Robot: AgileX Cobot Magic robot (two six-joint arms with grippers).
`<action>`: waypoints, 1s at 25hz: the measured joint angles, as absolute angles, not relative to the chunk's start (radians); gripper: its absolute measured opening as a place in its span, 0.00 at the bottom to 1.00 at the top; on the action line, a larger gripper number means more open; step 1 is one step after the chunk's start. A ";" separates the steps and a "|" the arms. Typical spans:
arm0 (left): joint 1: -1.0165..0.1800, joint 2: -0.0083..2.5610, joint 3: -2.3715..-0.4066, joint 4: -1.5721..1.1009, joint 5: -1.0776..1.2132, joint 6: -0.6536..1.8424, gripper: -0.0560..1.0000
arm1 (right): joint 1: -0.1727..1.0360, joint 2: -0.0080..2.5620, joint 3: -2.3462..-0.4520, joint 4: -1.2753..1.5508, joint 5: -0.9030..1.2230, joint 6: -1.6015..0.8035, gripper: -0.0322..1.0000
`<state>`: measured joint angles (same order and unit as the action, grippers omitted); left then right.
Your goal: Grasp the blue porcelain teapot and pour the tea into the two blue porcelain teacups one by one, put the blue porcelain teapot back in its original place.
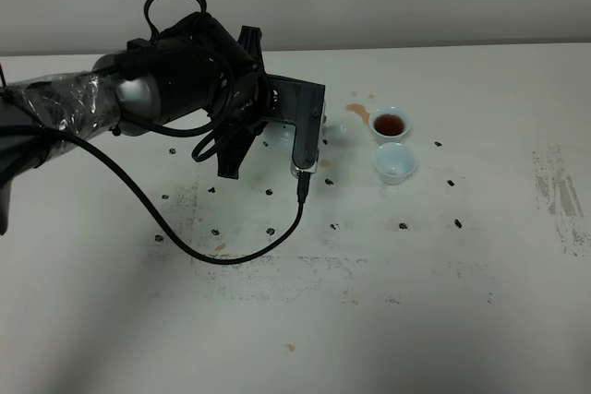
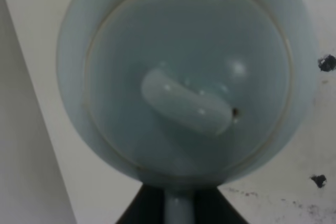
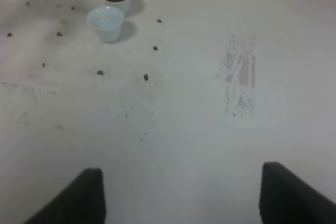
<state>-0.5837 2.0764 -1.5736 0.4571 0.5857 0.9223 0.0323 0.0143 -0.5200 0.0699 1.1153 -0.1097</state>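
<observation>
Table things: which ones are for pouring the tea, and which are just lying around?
For the job: blue porcelain teapot, held by the left gripper; teacup with tea; empty teacup.
Just there: brown spill; black dots; grey scuff.

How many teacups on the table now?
2. The teacup with tea stands farther back, beside a brown spill; the empty teacup stands just in front of it. The left arm may hide others.
</observation>
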 joint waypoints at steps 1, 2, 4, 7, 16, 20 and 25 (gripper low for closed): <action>-0.584 2.080 -1.574 0.459 0.586 0.912 0.10 | 0.032 0.014 -0.520 0.070 1.115 -0.110 0.60; -0.584 2.084 -1.574 0.467 0.586 0.903 0.10 | 0.032 0.014 -0.520 0.070 1.115 -0.110 0.60; -0.584 2.086 -1.574 0.476 0.586 0.888 0.10 | 0.032 0.014 -0.520 0.070 1.115 -0.110 0.60; -0.584 2.086 -1.574 0.487 0.586 0.876 0.10 | 0.032 0.014 -0.520 0.070 1.115 -0.110 0.60; -0.586 2.104 -1.590 0.522 0.606 0.815 0.10 | 0.032 0.014 -0.520 0.070 1.115 -0.110 0.60; -0.597 2.149 -1.654 0.558 0.679 0.791 0.10 | 0.032 0.014 -0.520 0.070 1.115 -0.110 0.60; -0.631 2.177 -1.702 0.571 0.701 0.797 0.10 | 0.032 0.014 -0.520 0.070 1.115 -0.110 0.60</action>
